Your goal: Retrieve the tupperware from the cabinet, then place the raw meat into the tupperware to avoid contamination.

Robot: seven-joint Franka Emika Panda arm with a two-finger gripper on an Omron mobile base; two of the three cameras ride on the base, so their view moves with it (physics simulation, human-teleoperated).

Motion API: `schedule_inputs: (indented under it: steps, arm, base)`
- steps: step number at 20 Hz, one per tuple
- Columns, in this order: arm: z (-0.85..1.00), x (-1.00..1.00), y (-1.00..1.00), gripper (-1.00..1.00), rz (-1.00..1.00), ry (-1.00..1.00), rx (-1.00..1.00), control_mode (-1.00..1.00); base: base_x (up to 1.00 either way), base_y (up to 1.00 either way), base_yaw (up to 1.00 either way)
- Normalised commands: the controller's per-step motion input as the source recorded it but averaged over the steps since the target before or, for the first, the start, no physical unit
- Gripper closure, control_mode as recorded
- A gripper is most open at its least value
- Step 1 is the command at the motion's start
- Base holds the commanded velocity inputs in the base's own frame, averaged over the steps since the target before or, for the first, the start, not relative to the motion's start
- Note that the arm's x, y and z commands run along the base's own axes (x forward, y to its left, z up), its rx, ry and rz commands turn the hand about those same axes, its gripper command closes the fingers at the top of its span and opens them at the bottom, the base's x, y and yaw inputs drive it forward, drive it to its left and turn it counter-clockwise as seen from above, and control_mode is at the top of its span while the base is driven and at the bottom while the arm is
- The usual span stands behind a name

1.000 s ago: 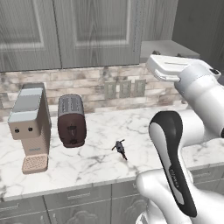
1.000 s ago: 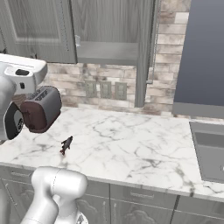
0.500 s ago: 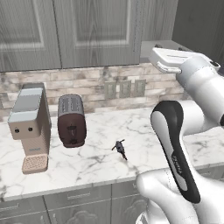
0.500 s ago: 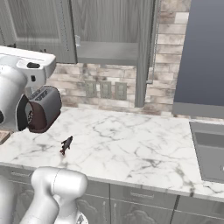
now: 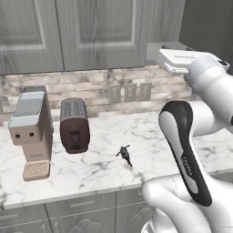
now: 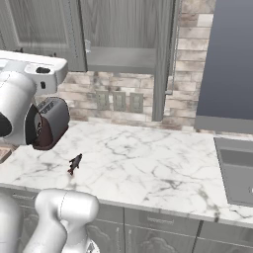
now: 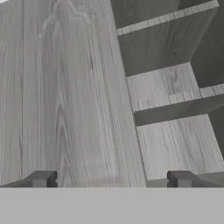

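The cabinet hangs above the counter, its right door swung out edge-on and a flat grey shelf showing inside. In the hand view a grey wood-grain door panel lies close ahead on the left and bare shelves on the right. My gripper is open, with nothing between its fingertips. My white hand is raised in front of the cabinet's lower edge. A small dark piece, the raw meat, lies on the marble counter. The tupperware is hidden.
A beige coffee machine and a dark red toaster stand at the counter's left. Wall outlets sit on the brick backsplash. A sink is set into the counter at the right, under a dark panel.
My hand has risen a little and moved closer to the cabinet. The gripper has stayed open. The meat has not moved.
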Motion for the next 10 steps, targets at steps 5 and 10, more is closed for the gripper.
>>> schedule_inputs:
  steps: [5, 10]
  arm:
    - [-0.03, 0.13, 0.00, -1.00, -0.01, 0.03, -0.04, -1.00]
    - [0.00, 0.26, -0.07, -1.00, -0.02, 0.02, 0.00, -1.00]
  base:
    - [0.00, 0.00, 0.00]
    - [0.00, 0.00, 0.00]
